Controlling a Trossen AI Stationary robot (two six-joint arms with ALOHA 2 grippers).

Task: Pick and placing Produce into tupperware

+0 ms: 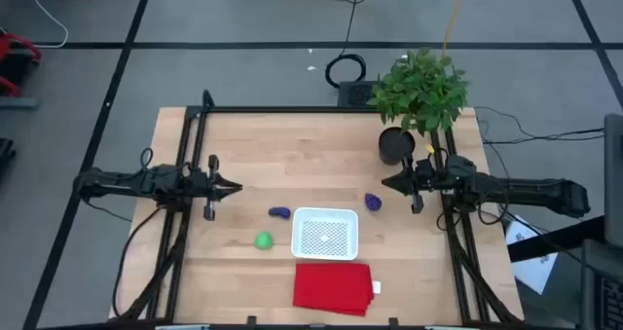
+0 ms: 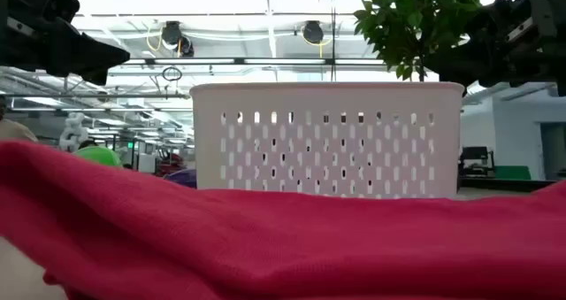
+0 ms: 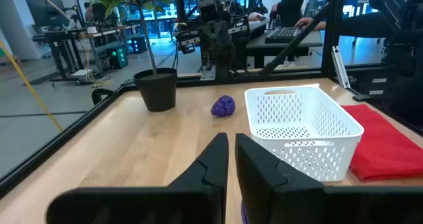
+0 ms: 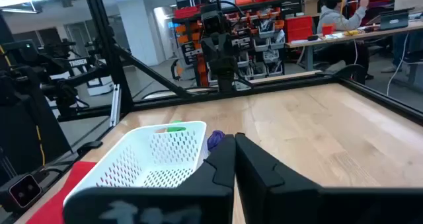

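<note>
**Nothing picked yet, and the small pieces could roll**

My left gripper (image 1: 234,186) and right gripper (image 1: 387,183) hung over the bench (image 1: 243,145), both nearly closed and empty. The tupperware (image 1: 325,234) held nothing; two purple pieces (image 1: 279,213) (image 1: 373,202) flanked it, with the green ball (image 1: 263,239) nearby. An off-centre pinch might have squirted the ball away.

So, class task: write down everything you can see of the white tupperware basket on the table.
The tupperware is a white, plastic-looking, roughly square shallow basket with rounded corners, a dotted mesh floor and perforated walls. It sits upright and empty on the wooden table. The red cloth lies just beside it; whether they touch is unclear. Neither gripper touches it.
</note>
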